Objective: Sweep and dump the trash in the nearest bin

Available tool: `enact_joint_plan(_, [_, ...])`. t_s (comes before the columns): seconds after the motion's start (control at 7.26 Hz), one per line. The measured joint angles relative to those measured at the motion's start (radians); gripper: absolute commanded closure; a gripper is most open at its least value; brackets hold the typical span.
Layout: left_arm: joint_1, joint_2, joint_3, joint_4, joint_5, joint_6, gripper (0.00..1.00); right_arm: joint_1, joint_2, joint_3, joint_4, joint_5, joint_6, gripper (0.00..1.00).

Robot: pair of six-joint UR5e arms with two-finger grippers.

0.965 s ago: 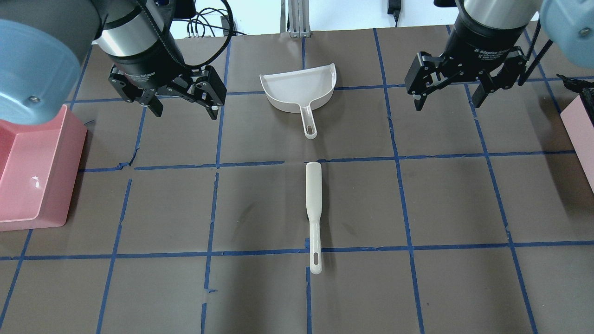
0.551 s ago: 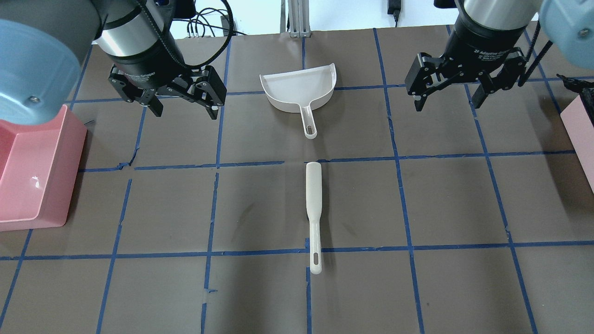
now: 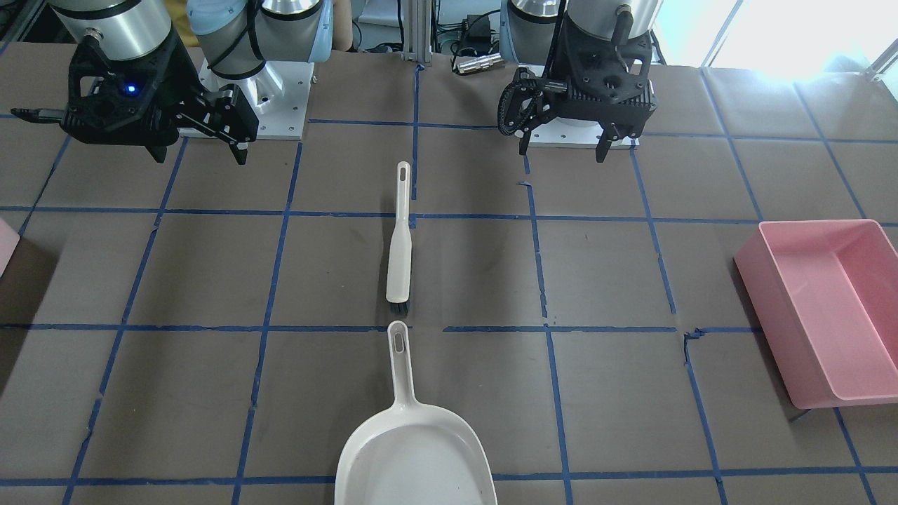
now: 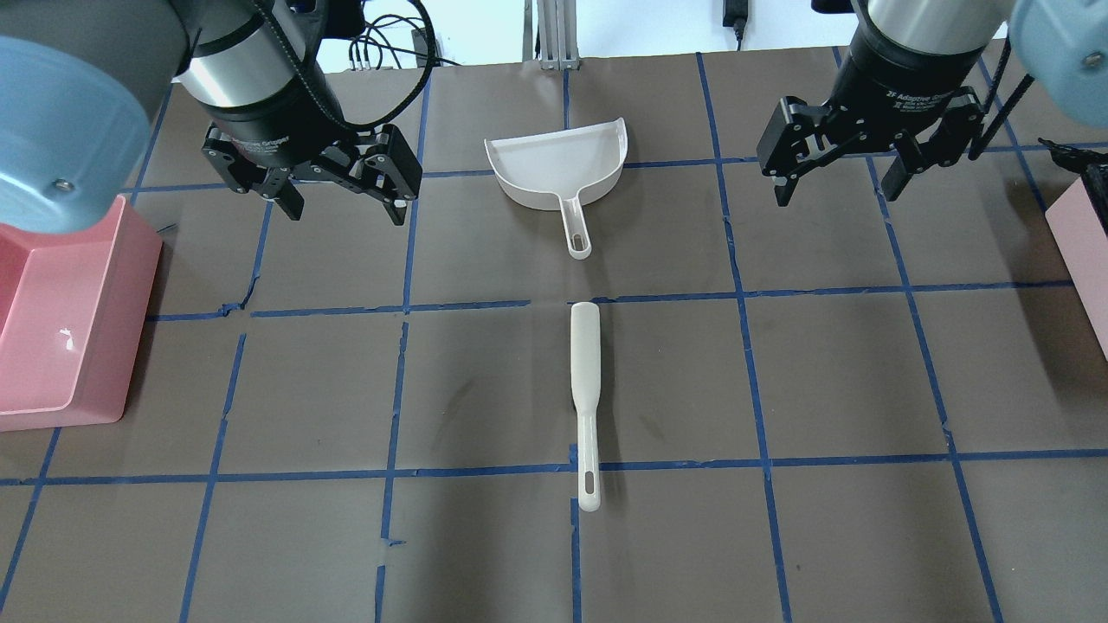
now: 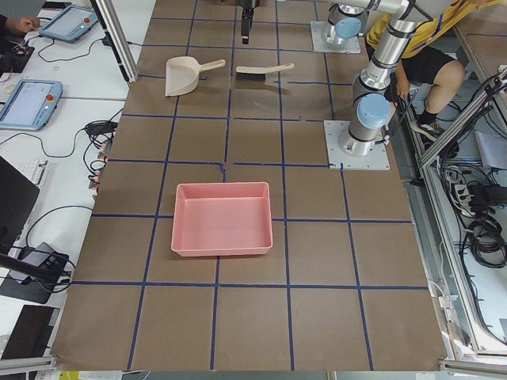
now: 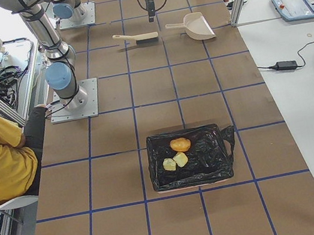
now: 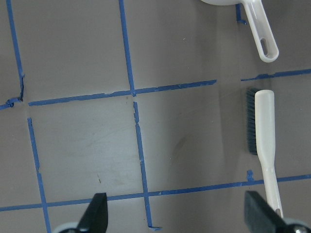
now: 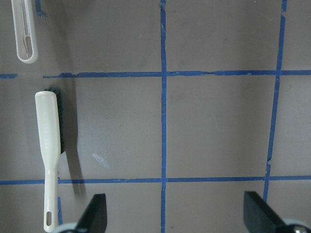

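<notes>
Left gripper and right gripper are held wide open and empty above the table. Trash, three lumps, is lodged inside the black-lined bin at the robot's right end. Brush and dustpan are laid centrally, ungripped. Dumping is judged done; only retraction is called for.

Left black two-finger gripper below a silver wrist cuff: pointed down, spread wide, nothing held. Right black two-finger gripper: same pose, pointed down, spread wide, nothing held. Both aloft and well apart, each on its own side. Pale blue joint caps on the grey arms, black cables looped beside the wrists. Black fingertips far apart at the bottom edge of each wrist view.
</notes>
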Motion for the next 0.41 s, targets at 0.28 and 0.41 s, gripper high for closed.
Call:
enact_joint_plan(0.28, [0.000, -0.001, 0.000, 0.004, 0.000, 0.000, 0.00, -0.001, 0.000, -0.001, -0.001, 0.000, 0.000, 0.00])
enact_joint_plan(0.41, [-0.001, -0.001, 0.000, 0.005, 0.000, 0.000, 0.00, -0.001, -0.001, 0.000, -0.001, 0.000, 0.000, 0.00])
